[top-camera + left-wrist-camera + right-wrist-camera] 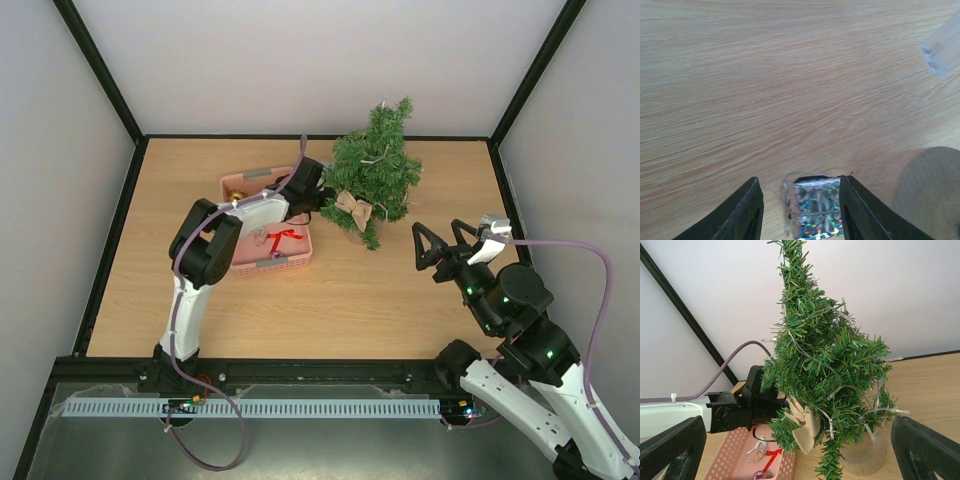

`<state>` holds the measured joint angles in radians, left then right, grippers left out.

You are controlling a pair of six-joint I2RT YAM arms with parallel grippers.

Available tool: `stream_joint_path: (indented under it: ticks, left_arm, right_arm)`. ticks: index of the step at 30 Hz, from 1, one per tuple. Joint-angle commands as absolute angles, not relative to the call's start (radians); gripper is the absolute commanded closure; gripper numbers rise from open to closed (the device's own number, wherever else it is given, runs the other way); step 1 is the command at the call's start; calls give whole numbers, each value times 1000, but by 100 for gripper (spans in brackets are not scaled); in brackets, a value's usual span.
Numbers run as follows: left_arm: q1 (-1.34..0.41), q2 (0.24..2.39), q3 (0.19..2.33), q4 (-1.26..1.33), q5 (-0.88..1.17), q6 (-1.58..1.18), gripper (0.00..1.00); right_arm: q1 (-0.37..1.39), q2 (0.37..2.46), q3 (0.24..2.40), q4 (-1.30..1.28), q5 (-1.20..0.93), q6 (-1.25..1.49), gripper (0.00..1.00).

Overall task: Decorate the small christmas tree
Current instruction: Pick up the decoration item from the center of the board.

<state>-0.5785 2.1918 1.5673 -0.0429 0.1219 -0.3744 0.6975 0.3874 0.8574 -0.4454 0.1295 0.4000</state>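
Observation:
The small christmas tree (375,170) stands at the back centre on a round pale base (865,452). It carries a string of clear lights and a beige bow (352,208). My left gripper (320,197) is low at the tree's left side, next to the base (935,195). Its jaws are open around a shiny holographic gift-box ornament (817,207), which touches the right finger (860,212) with a gap to the left one (747,212). My right gripper (445,245) is open and empty, to the right of the tree and facing it (830,370).
A pink plastic basket (268,262) sits left of the tree under my left arm. It holds a red ribbon (771,460), a silver ornament (757,447) and a pink ball. A clear light tip (940,55) hangs in the left wrist view. Black frame rails edge the table.

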Motion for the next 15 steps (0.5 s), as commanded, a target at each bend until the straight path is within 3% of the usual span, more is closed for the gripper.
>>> stream_joint_path:
  ticks: [1, 15]
  left_arm:
    - [-551, 2182, 1502, -118, 44, -390, 57]
    - [-536, 2026, 1393, -118, 1, -369, 57]
  right_arm:
    - [695, 376, 886, -464, 140, 385, 0]
    - [694, 365, 870, -468, 140, 391, 0]
